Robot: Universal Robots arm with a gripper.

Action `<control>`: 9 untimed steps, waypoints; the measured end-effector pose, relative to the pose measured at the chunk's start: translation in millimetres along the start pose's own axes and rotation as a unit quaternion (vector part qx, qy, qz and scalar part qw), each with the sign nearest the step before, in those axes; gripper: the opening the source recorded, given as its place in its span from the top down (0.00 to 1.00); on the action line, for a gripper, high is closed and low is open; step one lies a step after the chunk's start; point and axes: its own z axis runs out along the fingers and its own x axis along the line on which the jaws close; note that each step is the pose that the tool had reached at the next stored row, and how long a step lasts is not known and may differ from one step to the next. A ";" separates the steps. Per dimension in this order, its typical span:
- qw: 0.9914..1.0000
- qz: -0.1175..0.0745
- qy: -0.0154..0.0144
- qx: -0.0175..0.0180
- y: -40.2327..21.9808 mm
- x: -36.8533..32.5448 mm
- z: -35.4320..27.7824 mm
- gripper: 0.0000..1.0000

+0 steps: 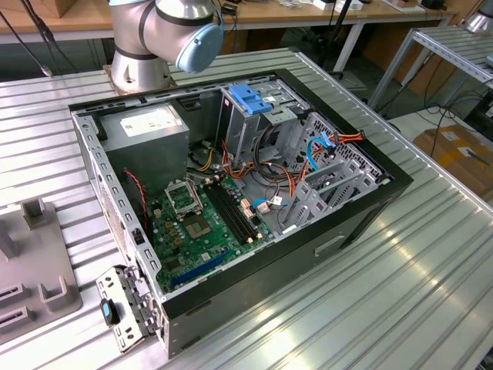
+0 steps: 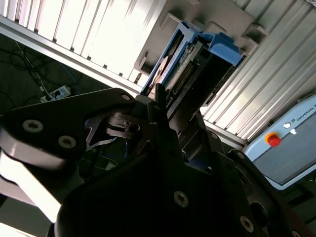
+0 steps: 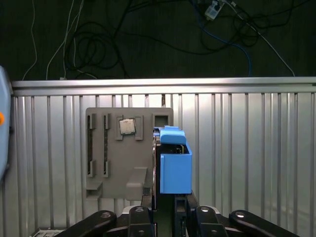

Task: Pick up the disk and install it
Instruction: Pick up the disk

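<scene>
The black metal gripper (image 3: 164,202) has its two slim fingers closed on the near end of the disk (image 2: 181,71). The disk is a flat slab held on edge, circuit-board face showing in the second wrist view, and a glossy blue plastic carrier (image 3: 175,168) is wrapped round it. The wrist points down at the table (image 3: 247,148) of bright ribbed aluminium. The disk sits at the edge of a matte grey slotted fixture plate (image 3: 118,153) carrying a square chip (image 3: 127,127); contact between them cannot be told. Bare ribs lie open on the disk's other side. In the exterior view the arm's base (image 1: 139,65) stands beyond the open computer case (image 1: 362,223).
</scene>
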 end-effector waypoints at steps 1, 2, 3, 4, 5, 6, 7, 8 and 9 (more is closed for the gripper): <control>1.000 0.000 0.000 0.000 0.0 0.0 0.0 0.65; 1.000 0.000 0.000 0.000 0.0 0.0 0.0 0.65; 1.000 0.000 0.000 0.000 0.0 -0.1 0.0 0.65; 1.000 0.000 0.000 0.000 0.0 -0.1 0.0 0.65; 1.000 0.000 0.000 0.000 0.0 -0.1 0.0 0.65; 1.000 0.000 0.000 0.000 -0.1 -0.1 -0.4 0.65; 1.000 0.000 0.000 0.000 -0.1 0.0 -1.5 0.65; 1.000 0.000 0.000 0.000 -0.1 0.0 -2.5 0.65; 1.000 0.000 0.000 0.000 -0.2 0.1 -3.4 0.65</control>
